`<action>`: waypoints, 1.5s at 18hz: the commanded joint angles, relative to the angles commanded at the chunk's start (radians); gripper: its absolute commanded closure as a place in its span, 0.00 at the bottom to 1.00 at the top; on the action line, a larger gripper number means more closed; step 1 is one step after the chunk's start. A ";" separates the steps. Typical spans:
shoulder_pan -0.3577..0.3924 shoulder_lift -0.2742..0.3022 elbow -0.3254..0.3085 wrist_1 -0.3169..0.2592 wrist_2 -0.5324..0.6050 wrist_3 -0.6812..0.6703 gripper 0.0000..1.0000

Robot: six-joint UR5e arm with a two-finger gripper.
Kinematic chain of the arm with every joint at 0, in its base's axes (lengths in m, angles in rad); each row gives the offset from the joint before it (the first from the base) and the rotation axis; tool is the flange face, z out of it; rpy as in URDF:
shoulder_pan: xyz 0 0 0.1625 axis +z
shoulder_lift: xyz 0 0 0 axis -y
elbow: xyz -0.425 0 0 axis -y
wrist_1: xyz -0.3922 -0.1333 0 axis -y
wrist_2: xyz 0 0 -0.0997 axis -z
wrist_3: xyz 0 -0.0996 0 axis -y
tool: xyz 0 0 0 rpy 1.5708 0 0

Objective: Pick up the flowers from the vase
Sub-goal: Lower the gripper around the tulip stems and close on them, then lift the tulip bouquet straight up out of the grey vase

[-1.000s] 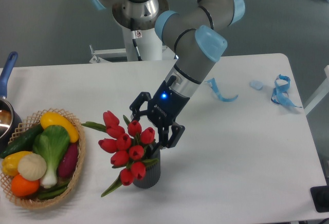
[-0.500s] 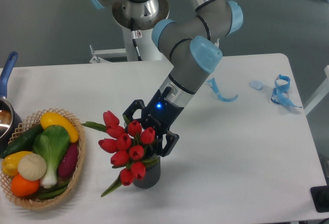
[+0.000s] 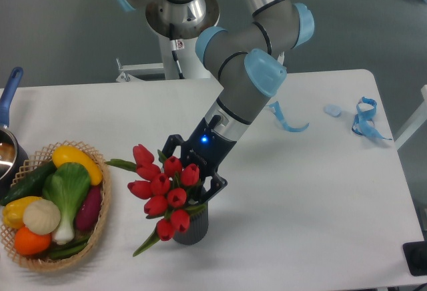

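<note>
Claw (image 3: 191, 176) spread around the top of the flowers (image 3: 163, 194), which stood in the vase (image 3: 192, 227).

The vase sat near the front of the table (image 3: 307, 197), a little left of centre, with the red blooms leaning up and to the left out of its mouth. The arm (image 3: 248, 84) reached down from the far side; its dark fingers (image 3: 215, 187) stood apart, one at the right edge of the bunch just above the vase rim, the other behind the upper blooms. Whether either finger touched the flowers could not be told. A basket (image 3: 100, 227) of vegetables lay well to the left, blue ribbon (image 3: 363, 119) far right.
</note>
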 joint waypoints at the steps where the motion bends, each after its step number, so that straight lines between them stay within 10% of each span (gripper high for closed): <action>1: 0.000 0.000 0.000 0.000 0.000 -0.021 0.74; 27: 0.130 0.063 0.192 -0.002 -0.221 -0.350 0.74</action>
